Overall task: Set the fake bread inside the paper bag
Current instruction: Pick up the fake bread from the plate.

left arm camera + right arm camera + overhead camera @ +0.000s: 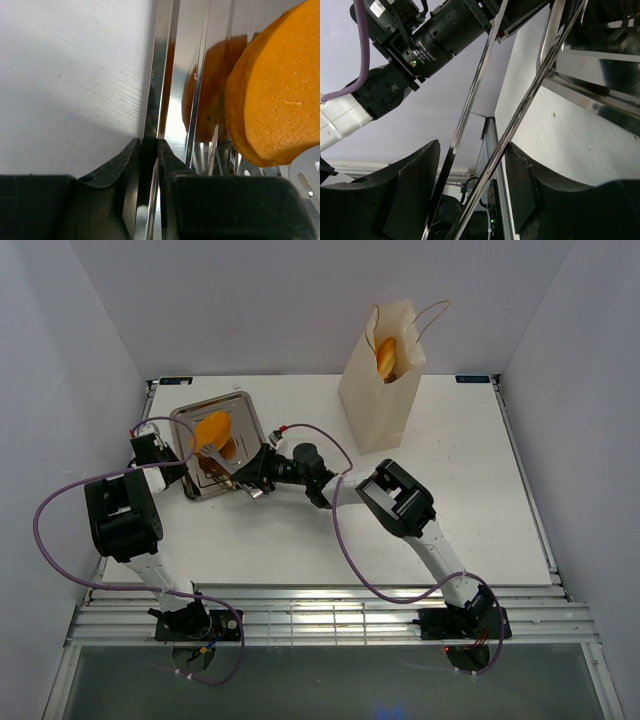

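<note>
A glossy orange fake bread piece point(213, 428) lies in the steel tray point(240, 410) at the table's left; up close the fake bread point(280, 100) fills the left wrist view's right side, mirrored in the tray wall. Another bread piece point(386, 357) shows inside the open top of the cream paper bag point(380, 400), standing at the back. My left gripper point(176, 455) point(150, 147) is shut on the tray's left rim point(157, 75). My right gripper point(252, 480) point(472, 150) is part open around the handle end of the silver tongs point(520, 120), whose tips point(207, 446) rest by the bread.
White walls close the table on three sides. The right arm's elbow point(398, 498) hangs over the table's middle, and purple cables loop around both arms. The bag's cord handles point(432, 318) stick up above its rim.
</note>
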Action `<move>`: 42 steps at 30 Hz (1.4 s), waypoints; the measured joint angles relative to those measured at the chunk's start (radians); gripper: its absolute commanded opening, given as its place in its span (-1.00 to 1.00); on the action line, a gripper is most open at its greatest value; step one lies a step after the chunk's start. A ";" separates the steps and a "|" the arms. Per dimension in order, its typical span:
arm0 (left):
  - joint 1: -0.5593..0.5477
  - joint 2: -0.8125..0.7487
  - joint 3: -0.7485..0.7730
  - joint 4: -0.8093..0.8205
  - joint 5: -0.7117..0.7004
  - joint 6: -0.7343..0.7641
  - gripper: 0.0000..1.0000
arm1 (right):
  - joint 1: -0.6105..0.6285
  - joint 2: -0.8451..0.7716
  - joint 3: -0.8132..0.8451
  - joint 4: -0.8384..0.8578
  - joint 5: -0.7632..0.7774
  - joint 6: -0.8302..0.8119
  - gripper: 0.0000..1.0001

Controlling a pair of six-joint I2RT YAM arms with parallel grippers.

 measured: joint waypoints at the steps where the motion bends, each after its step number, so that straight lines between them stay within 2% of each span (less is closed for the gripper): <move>1: 0.000 0.000 0.000 0.000 0.000 0.000 -1.00 | 0.000 0.003 0.006 -0.002 0.000 0.000 0.22; 33: 0.000 0.003 0.000 0.007 0.008 -0.003 -1.00 | -0.003 0.106 0.104 -0.048 0.028 0.003 0.24; 42: 0.000 0.004 0.000 0.009 0.010 -0.003 -1.00 | -0.012 0.159 0.201 -0.053 0.029 0.008 0.22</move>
